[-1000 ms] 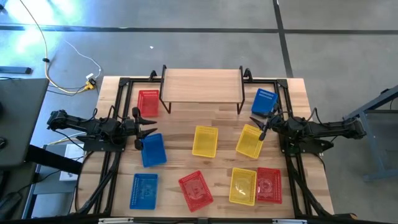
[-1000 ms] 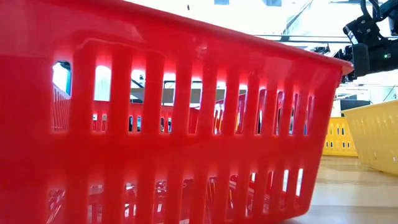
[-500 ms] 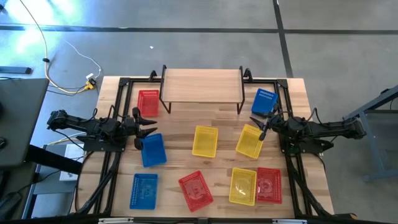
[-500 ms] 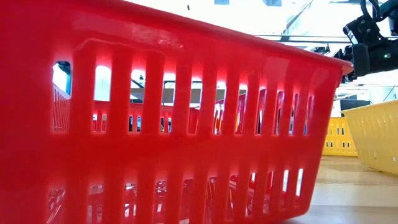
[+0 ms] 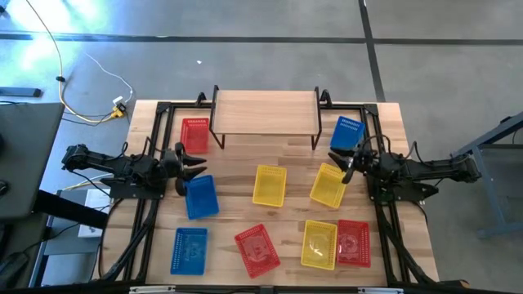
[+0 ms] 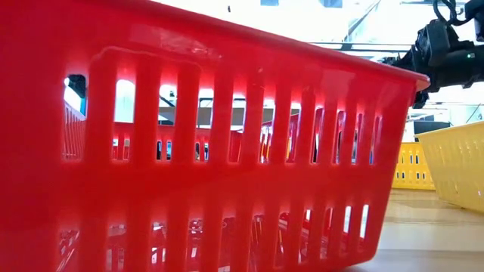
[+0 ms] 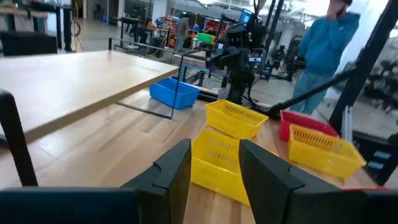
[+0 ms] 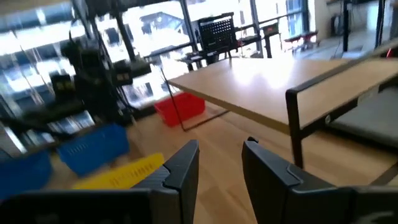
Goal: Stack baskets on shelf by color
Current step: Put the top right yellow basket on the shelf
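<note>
The high view shows the light-wood shelf (image 5: 265, 110) at the table's far side with nothing on it. Nine baskets rest flat on the tabletop: red (image 5: 194, 135) beside the shelf's left legs, blue (image 5: 347, 133) beside its right legs, blue (image 5: 200, 196), yellow (image 5: 270, 185), yellow (image 5: 328, 185), and along the near edge blue (image 5: 189, 250), red (image 5: 257, 249), yellow (image 5: 319, 243), red (image 5: 353, 242). My left gripper (image 5: 194, 163) hovers open between the far red and the blue basket. My right gripper (image 5: 350, 166) hovers open at the right yellow basket's far corner.
Black frame rails run along the table's left and right sides under both arms. The shelf's thin black legs (image 5: 218, 135) stand close to the far red and far blue baskets. In the left wrist view a person in a blue top (image 7: 329, 43) stands beyond the table.
My right gripper has lifted a little and swung slightly toward the table's far edge. My left gripper has turned slightly in place. No basket has moved.
</note>
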Action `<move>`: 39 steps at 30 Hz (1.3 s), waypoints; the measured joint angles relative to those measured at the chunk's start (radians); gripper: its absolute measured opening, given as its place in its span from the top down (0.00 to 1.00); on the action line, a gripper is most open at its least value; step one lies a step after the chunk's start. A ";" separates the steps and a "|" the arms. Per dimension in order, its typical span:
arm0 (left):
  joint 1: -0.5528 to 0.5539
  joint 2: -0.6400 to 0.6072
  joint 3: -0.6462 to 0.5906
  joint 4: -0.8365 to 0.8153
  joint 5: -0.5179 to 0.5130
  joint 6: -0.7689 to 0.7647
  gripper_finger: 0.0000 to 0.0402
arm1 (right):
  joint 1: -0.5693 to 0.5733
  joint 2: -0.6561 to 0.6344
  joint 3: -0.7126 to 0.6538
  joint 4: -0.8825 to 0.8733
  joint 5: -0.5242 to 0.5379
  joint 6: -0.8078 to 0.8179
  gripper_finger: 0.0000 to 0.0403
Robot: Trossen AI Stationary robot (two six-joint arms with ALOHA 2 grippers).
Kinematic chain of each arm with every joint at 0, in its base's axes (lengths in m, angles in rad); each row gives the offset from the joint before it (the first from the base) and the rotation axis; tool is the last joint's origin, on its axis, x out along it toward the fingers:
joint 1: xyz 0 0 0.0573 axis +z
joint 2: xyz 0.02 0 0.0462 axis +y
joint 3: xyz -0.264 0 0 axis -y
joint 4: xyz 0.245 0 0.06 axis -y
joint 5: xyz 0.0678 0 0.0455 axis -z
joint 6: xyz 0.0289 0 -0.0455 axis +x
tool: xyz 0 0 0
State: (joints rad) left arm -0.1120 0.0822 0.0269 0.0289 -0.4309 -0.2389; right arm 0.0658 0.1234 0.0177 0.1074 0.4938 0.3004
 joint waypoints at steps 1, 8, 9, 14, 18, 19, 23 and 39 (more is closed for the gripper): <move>0.000 0.000 0.000 0.007 0.000 -0.027 0.69 | 0.000 0.000 0.000 0.009 0.000 0.028 0.73; 0.000 0.000 0.000 0.069 -0.008 -0.118 0.69 | 0.000 0.000 0.000 0.132 0.013 0.063 0.73; 0.000 0.000 0.000 0.078 -0.011 -0.118 0.69 | 0.000 0.000 0.000 0.159 0.011 0.061 0.73; 0.000 0.000 0.000 0.125 -0.051 -0.119 0.69 | 0.000 0.000 0.000 0.310 0.000 0.062 0.73; 0.000 0.000 0.000 0.178 -0.093 -0.162 0.69 | 0.001 0.001 0.027 0.343 -0.042 0.063 0.73; 0.000 0.000 0.000 0.190 -0.109 -0.180 0.69 | 0.001 0.002 0.048 0.318 -0.043 0.065 0.73; 0.000 0.000 0.000 0.210 -0.161 -0.258 0.69 | 0.001 0.020 0.181 0.078 -0.042 0.058 0.73; 0.000 0.000 0.000 0.207 -0.161 -0.282 0.69 | 0.001 0.368 0.669 -0.752 -0.274 0.276 0.73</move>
State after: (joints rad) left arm -0.1120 0.0822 0.0269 0.2359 -0.5915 -0.5209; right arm 0.0664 0.4912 0.6868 -0.6443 0.2194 0.5768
